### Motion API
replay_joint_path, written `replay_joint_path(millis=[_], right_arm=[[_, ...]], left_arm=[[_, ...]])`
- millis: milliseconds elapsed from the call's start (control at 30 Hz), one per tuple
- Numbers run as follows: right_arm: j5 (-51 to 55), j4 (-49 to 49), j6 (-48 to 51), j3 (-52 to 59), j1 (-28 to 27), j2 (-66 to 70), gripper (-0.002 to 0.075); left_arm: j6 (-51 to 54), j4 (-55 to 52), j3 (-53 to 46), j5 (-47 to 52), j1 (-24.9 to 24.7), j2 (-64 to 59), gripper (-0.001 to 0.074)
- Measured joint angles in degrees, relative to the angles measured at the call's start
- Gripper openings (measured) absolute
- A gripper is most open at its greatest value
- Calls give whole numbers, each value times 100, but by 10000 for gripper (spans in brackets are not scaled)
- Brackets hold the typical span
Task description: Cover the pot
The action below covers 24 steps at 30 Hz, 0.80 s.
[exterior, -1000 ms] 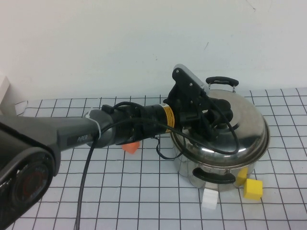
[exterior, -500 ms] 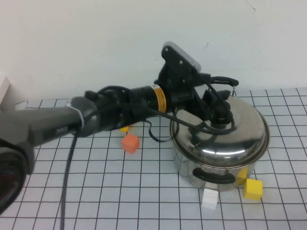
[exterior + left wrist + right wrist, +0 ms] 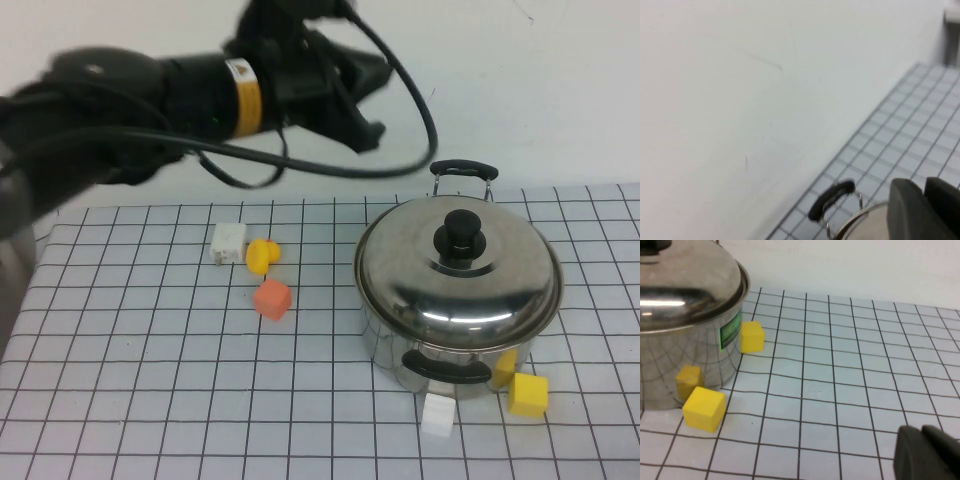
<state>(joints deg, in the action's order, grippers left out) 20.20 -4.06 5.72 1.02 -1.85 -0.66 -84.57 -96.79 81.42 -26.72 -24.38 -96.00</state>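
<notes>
Now, from the high camera, I see my left gripper [image 3: 362, 105] has lifted clear of the lid [image 3: 458, 265]; half a second ago it hung just over the black knob [image 3: 462, 235], and a second ago it was down on it. It sits high against the wall, up and to the left of the pot [image 3: 455, 310], and I cannot tell whether its fingers are spread or pressed together. The lid rests on the pot, which stands on the right half of the gridded mat [image 3: 150, 380], in the same spot as before. With the arm out of the way, a white block [image 3: 229, 242], a yellow piece [image 3: 262, 255] and an orange block [image 3: 272, 299] show on the mat left of the pot. A white cube [image 3: 437, 415] and a yellow cube [image 3: 527, 393] lie at the pot's near side, unmoved. A plain white wall [image 3: 120, 40] backs the mat.

From the left wrist camera I get mostly white wall, the grid mat running off, the pot's black handle [image 3: 831, 198] and a dark fingertip [image 3: 912, 210] at the edge.

From the right wrist camera, the right gripper [image 3: 927, 455] sits low over the mat, well to the side of the pot [image 3: 685, 360]; it is shut and empty. Two yellow cubes [image 3: 703, 408] [image 3: 751, 336] lie just beside the pot's wall.
</notes>
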Motion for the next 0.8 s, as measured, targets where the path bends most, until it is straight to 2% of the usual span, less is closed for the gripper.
replay_joint_path(millis=[100, 300, 367, 800], right_arm=[[0, 0, 0, 0, 0, 0, 9], [0, 0, 0, 0, 0, 0, 9], [0, 0, 0, 0, 0, 0, 9], [0, 0, 0, 0, 0, 0, 9]], left_arm=[[-610, -322, -150, 198, 64, 563, 15], [-841, -376, -971, 1866, 67, 1928, 1], [-855, -364, -1417, 2147, 75, 2402, 1], [-1800, -342, -4802, 2254, 81, 5545, 0]])
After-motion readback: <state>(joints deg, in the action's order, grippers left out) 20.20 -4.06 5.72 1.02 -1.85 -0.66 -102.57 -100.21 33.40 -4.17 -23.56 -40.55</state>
